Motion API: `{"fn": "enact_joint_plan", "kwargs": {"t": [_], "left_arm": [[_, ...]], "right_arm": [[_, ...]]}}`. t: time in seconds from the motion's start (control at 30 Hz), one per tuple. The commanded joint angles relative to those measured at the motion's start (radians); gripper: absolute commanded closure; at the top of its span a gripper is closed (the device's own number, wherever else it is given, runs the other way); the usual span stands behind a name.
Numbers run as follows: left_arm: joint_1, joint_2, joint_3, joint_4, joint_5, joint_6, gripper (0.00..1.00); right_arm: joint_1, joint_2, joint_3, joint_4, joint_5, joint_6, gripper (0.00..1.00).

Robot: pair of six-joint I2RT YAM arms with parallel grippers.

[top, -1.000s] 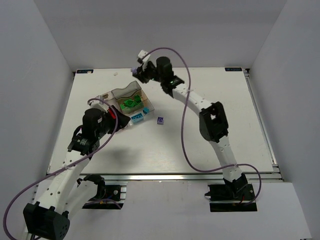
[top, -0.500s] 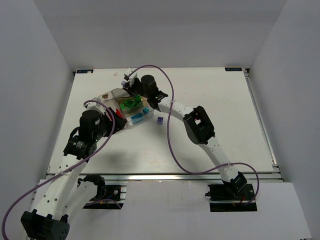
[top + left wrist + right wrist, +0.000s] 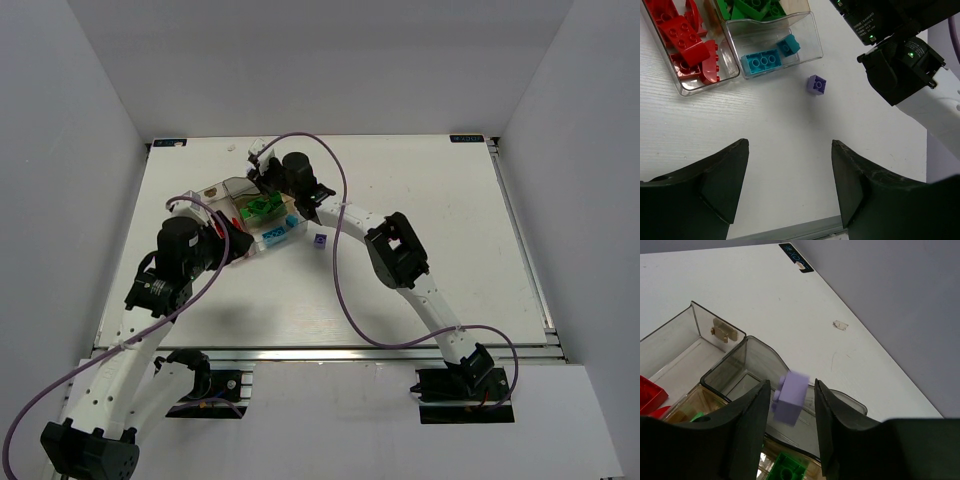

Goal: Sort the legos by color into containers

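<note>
**Inspector:** Step in hand?

**Assistant:** Delivery of a purple piece. The right gripper (image 3: 791,385) hangs over the far side of the box (image 3: 738,361), with a pale purple brick (image 3: 790,398) between its fingers. The brick is blurred and tilted. I cannot tell whether it is gripped or dropping free, nor which compartment lies beneath it.

**Inspector:** The other arm?

**Assistant:** The left gripper (image 3: 788,150) is spread wide and empty, hovering above the table (image 3: 880,150) near the box's front wall.

**Inspector:** State of the sort?

**Assistant:** The red bricks (image 3: 682,42), cyan bricks (image 3: 761,61) and green bricks (image 3: 752,7) sit in separate compartments. A second purple brick (image 3: 817,84) lies on the table just beside the cyan compartment.

**Inspector:** Next requirement?

**Assistant:** In my judgement, a clean drop into the purple compartment, then a descent square on the stray piece.
</note>
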Motion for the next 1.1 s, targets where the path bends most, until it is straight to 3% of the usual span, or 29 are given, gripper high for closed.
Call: {"fn": "enact_joint_plan", "kwargs": {"t": [0.0, 0.3, 0.4, 0.47, 0.53, 0.57, 0.67, 0.7, 0.73, 0.77, 0.8, 0.83, 0.87, 0.93, 1.07], "left_arm": [[0.003, -0.001, 0.034, 0.02, -0.01, 0.011, 0.23], [-0.006, 0.026, 0.04, 0.081, 0.03, -0.003, 0.24], [-0.006, 0.064, 0.034, 0.147, 0.076, -0.001, 0.32], [-0.006, 0.141, 0.037, 0.21, 0.154, 0.0, 0.48], [-0.017, 0.208, 0.045, 0.247, 0.243, -0.001, 0.67], [-0.017, 0.286, 0.051, 0.274, 0.267, -0.003, 0.71], [-0.067, 0.449, 0.112, 0.287, 0.301, 0.017, 0.74], [-0.084, 0.489, 0.153, 0.284, 0.298, 0.037, 0.72], [-0.101, 0.527, 0.179, 0.275, 0.282, 0.048, 0.69], [-0.139, 0.602, 0.209, 0.238, 0.263, 0.074, 0.56], [-0.159, 0.641, 0.277, 0.215, 0.248, 0.088, 0.51], [-0.179, 0.678, 0.31, 0.189, 0.229, 0.1, 0.46], [-0.219, 0.713, 0.34, 0.143, 0.187, 0.121, 0.37], [-0.256, 0.807, 0.417, 0.109, 0.139, 0.132, 0.31], [-0.337, 0.936, 0.525, 0.019, -0.003, 0.169, 0.29]], "right_arm": [[-0.001, 0.001, 0.002, 0.064, 0.005, -0.017, 0.53], [-0.01, -0.063, -0.058, 0.05, 0.002, -0.012, 0.49], [-0.03, -0.145, -0.069, -0.014, 0.007, 0.049, 0.58], [-0.07, -0.235, -0.087, -0.066, 0.012, 0.13, 0.66], [-0.139, -0.36, -0.174, -0.121, -0.022, 0.198, 0.82], [-0.159, -0.401, -0.211, -0.14, -0.051, 0.225, 0.97], [-0.272, -0.537, -0.32, -0.273, -0.192, 0.284, 0.99], [-0.32, -0.586, -0.34, -0.319, -0.27, 0.284, 0.9], [-0.367, -0.608, -0.38, -0.406, -0.313, 0.279, 0.65], [-0.391, -0.625, -0.4, -0.474, -0.371, 0.257, 0.53], [-0.438, -0.657, -0.417, -0.526, -0.454, 0.199, 0.39], [-0.46, -0.668, -0.438, -0.621, -0.49, 0.172, 0.18], [-0.524, -0.68, -0.473, -0.666, -0.534, 0.143, 0.11], [-0.555, -0.717, -0.524, -0.747, -0.612, 0.068, 0.11], [-0.631, -0.826, -0.755, -0.754, -0.68, -0.017, 0.11]]}}
